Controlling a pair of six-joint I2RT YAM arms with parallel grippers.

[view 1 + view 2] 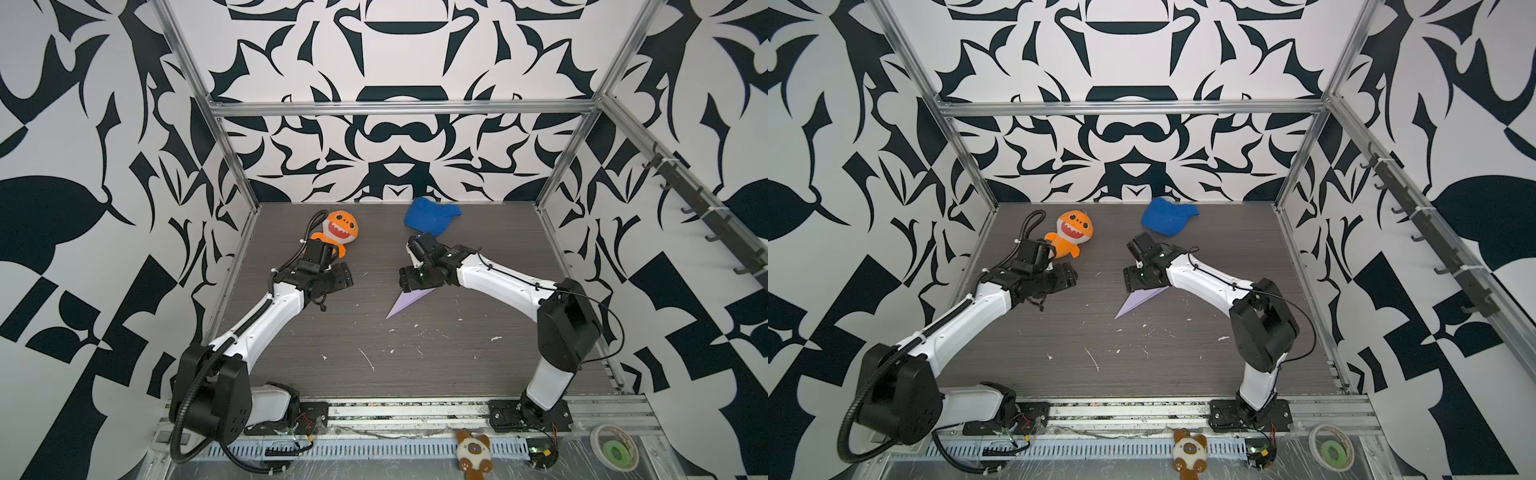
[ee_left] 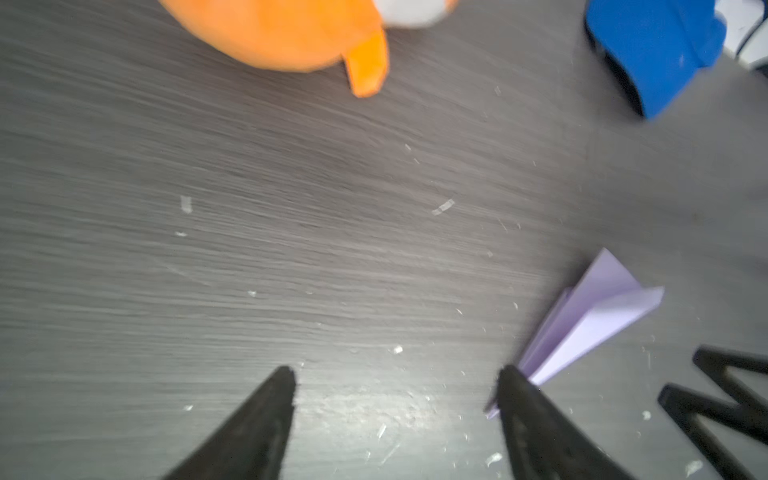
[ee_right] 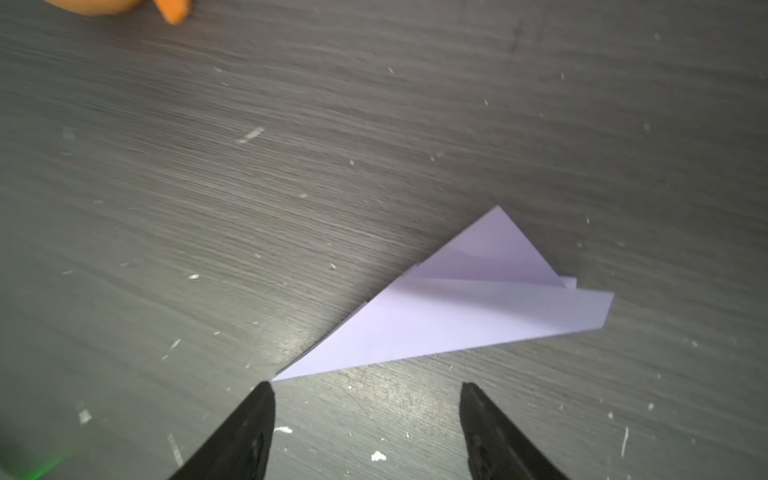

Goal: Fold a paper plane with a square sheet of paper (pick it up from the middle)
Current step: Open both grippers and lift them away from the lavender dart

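The pale-lavender square sheet of paper lies on the dark table folded into a paper plane (image 1: pixel 409 301) (image 1: pixel 1140 301), a narrow dart with its nose toward the front left. My right gripper (image 1: pixel 406 283) (image 3: pixel 366 385) hovers over its tail end and is open. In the right wrist view the paper plane (image 3: pixel 457 320) has its pointed tip just beside one fingertip, with bare table between the jaws. My left gripper (image 1: pixel 347 280) (image 2: pixel 395 372) is open and empty, left of the paper plane (image 2: pixel 590 324), whose tip is partly hidden behind one finger.
An orange plush shark (image 1: pixel 338 230) lies at the back left behind my left wrist. A blue fabric cap (image 1: pixel 432 220) lies at the back centre. Small white scraps dot the table (image 1: pixel 291 332). A plush bear (image 1: pixel 473 453) and a tape roll (image 1: pixel 615 451) sit on the front rail.
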